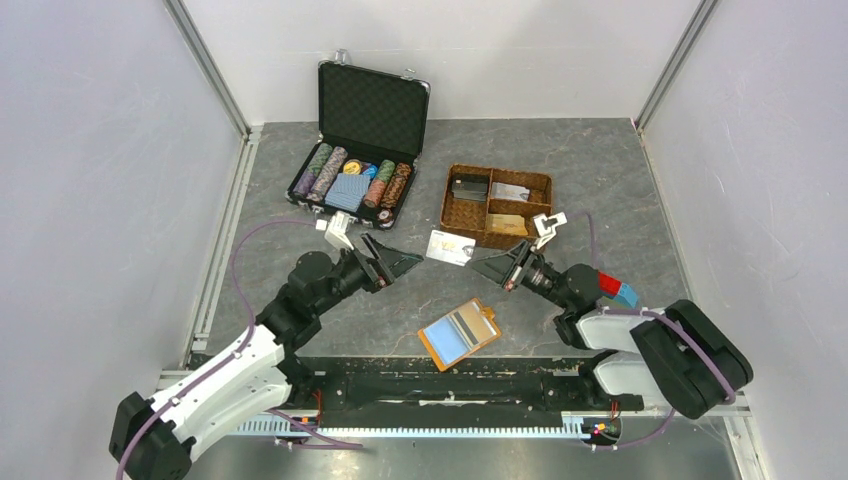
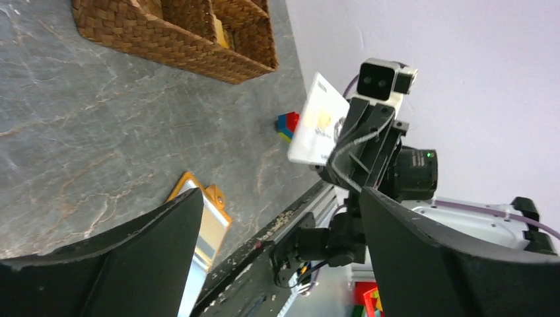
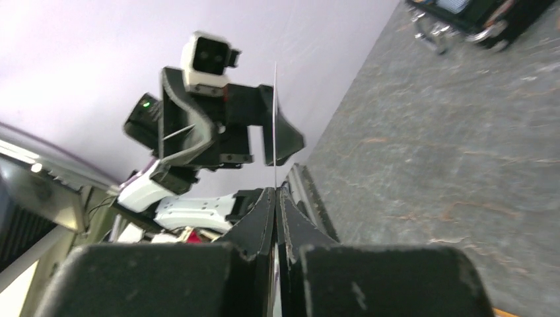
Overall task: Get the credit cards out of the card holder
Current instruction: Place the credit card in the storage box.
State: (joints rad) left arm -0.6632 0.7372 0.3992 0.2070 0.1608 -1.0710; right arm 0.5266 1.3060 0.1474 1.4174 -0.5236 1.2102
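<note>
White card (image 1: 450, 247) in right gripper (image 1: 474, 263)

The left arm (image 1: 240, 365) reaches from the lower left of the overhead view toward the centre. Its left gripper (image 1: 405, 268) is spread wide and holds nothing. The right arm (image 1: 640, 350) bends in from the lower right. Its right gripper (image 1: 474, 263) is pinched tight on a card (image 1: 450, 246), and its tips face the left gripper.

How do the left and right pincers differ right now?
The left black two-finger pincer stands open and empty; the right black pincer is shut on a thin white rectangular card. The left points right, the right points left. Both hover above the grey marbled table, facing each other.
</note>
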